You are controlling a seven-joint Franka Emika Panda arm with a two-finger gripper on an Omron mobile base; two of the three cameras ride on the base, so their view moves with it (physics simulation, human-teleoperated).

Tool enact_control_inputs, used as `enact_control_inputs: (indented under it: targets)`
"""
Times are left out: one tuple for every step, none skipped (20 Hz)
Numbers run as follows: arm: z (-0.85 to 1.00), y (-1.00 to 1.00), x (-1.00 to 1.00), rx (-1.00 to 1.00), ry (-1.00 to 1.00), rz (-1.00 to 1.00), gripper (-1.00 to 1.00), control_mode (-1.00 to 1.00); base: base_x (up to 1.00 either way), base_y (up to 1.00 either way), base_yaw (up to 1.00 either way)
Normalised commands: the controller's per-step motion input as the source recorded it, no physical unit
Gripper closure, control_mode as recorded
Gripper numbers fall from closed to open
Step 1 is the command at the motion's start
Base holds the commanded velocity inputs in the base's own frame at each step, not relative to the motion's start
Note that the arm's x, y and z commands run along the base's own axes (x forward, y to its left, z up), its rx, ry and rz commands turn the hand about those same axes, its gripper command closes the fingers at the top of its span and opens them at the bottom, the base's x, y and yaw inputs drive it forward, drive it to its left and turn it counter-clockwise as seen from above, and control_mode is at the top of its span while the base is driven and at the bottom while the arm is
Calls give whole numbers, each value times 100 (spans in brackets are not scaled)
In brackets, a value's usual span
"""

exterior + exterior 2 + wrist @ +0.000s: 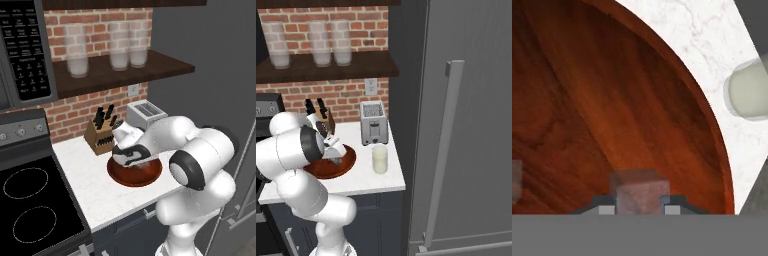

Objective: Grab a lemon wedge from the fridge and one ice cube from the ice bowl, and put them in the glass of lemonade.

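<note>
Even soft rendered light, faint shadows, no glare, perhaps slightly blurry

White Franka arm folded forward, wrist low, end effector [639, 209] closed on a cube.

The white arm with dark joints rises from its base, bends at a large rounded elbow, and reaches forward and down, so that its wrist and hand hang just above the wide reddish-brown wooden bowl [150, 176] on the counter. In the left base view the dark-banded hand lies nearly level over the bowl; in the right base view the hand is partly hidden behind the upper arm. In the hand view the two small dark fingertips [604, 204] press either side of a small pale grey translucent cube [639, 191].
</note>
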Motion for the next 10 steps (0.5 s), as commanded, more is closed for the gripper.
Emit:
enact_control_inputs:
  targets:
    - [80, -25, -42, 0, -5, 0, 100, -100, 0, 0, 0]
    - [81, -25, -41, 0, -5, 0, 100, -100, 0, 0, 0]
    - [81, -27, -47, 0, -5, 0, 100, -100, 0, 0, 0]
    - [81, -30, -47, 0, -9, 0, 100, -100, 0, 0, 0]
    - [83, -31, -42, 0, -8, 0, 100, -100, 0, 0, 0]
    - [82, -35, -41, 0, -7, 0, 100, -100, 0, 0, 0]
    - [77, -40, -44, 0, -5, 0, 100, -100, 0, 0, 0]
    - [69, -42, -45, 0, -3, 0, 100, -100, 0, 0, 0]
    - [61, -44, -44, 0, -2, 0, 100, -100, 0, 0, 0]
    - [59, -50, -42, -1, -1, 0, 100, -100, 0, 0, 0]
